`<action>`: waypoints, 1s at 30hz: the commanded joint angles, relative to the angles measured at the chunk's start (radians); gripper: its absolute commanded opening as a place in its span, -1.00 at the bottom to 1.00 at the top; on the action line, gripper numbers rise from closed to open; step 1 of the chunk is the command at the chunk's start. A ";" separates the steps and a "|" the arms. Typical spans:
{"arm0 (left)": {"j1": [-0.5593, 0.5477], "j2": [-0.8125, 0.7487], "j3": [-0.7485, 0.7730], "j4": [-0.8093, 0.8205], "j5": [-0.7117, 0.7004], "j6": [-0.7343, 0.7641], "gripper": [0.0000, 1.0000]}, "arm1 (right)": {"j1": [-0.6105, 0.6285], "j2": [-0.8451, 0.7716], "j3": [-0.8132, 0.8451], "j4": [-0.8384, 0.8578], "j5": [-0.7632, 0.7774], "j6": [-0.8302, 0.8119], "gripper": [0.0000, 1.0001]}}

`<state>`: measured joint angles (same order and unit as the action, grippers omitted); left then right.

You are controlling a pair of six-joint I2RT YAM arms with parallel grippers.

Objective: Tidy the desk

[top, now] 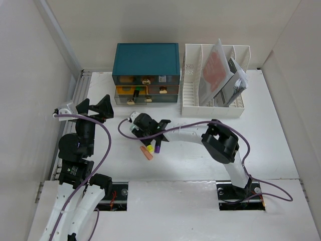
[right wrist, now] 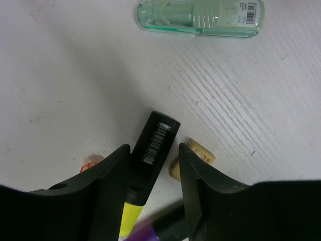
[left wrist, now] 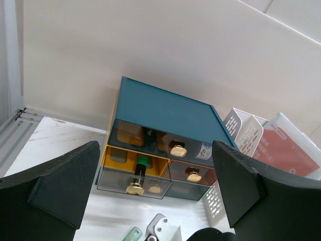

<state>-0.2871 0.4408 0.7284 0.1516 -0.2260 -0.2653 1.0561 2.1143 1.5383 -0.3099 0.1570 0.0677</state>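
A black-and-yellow highlighter lies on the white table between the fingers of my right gripper. The jaws are open around it: the left finger touches its black body and the right finger stands a little apart. A purple marker and a beige piece lie beside it, with an orange marker close by. In the top view my right gripper hovers over this cluster. My left gripper is wide open and empty, raised at the left and facing the teal drawer unit.
The unit's lower-left yellow drawer stands pulled out with a green-capped marker inside. A clear green tube lies on the table past the highlighter. A white file organizer with papers stands at the back right.
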 commanded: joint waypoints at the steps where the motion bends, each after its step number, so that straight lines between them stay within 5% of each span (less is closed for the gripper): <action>1: -0.004 -0.011 0.000 0.039 -0.010 0.014 0.85 | 0.012 0.016 0.006 0.022 0.032 0.023 -0.03; 8: -0.004 -0.011 0.000 0.039 -0.010 0.014 0.85 | 0.012 0.038 0.016 -0.009 -0.020 0.034 -0.08; 12: -0.004 -0.020 0.000 0.039 -0.010 0.014 0.85 | 0.012 0.047 0.016 -0.009 -0.030 0.043 -0.36; 17: -0.004 -0.020 0.000 0.039 -0.010 0.014 0.85 | 0.012 0.047 0.057 0.000 -0.017 -0.023 -0.98; 22: -0.004 -0.020 0.000 0.039 -0.010 0.014 0.85 | 0.012 0.010 0.233 -0.083 -0.117 -0.372 -1.00; 27: -0.004 -0.020 0.000 0.039 -0.010 0.014 0.85 | -0.025 -0.094 0.284 -0.072 -0.355 -0.554 -1.00; 30: -0.004 -0.020 0.000 0.039 -0.010 0.014 0.85 | -0.051 -0.070 0.414 -0.119 -0.352 -0.612 -1.00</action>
<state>-0.2871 0.4335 0.7284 0.1516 -0.2321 -0.2649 1.0325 2.0945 1.8297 -0.4229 -0.1154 -0.4065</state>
